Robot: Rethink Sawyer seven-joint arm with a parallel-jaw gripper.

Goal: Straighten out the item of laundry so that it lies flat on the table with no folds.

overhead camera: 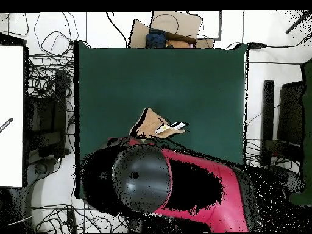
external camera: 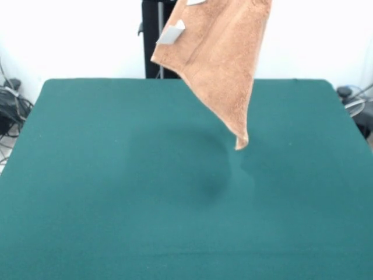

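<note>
While the towel (external camera: 218, 61) is held up above the table (external camera: 87, 175), none of it is seen touching the green surface in the front view. It is hung as a loose, tapering sheet: its upper part is cut off by the top edge of the picture, and its lowest corner is pointed down over the far middle of the table, slightly to the right of centre. A white tag (external camera: 171, 33) is seen on its upper left edge, and a second white piece is just visible at the very top. A soft dark shadow is cast on the cloth of the table beneath the hanging corner.

In the overhead view the towel (overhead camera: 148, 125) is seen as a small folded tan shape with the white tags (overhead camera: 171, 128) at its right side, placed over the half of the table (overhead camera: 183, 79) nearer the robot's base. Just below it the red and black arm (overhead camera: 201, 183) is spread across the bottom of the picture, and much of the table's near edge is covered by it.

The gripper is clamped on the towel, as the towel is hung in the air.

Tangled cables (overhead camera: 49, 49) are laid on the floor around the table, and a cardboard box (overhead camera: 173, 27) is set beyond its far edge.
</note>
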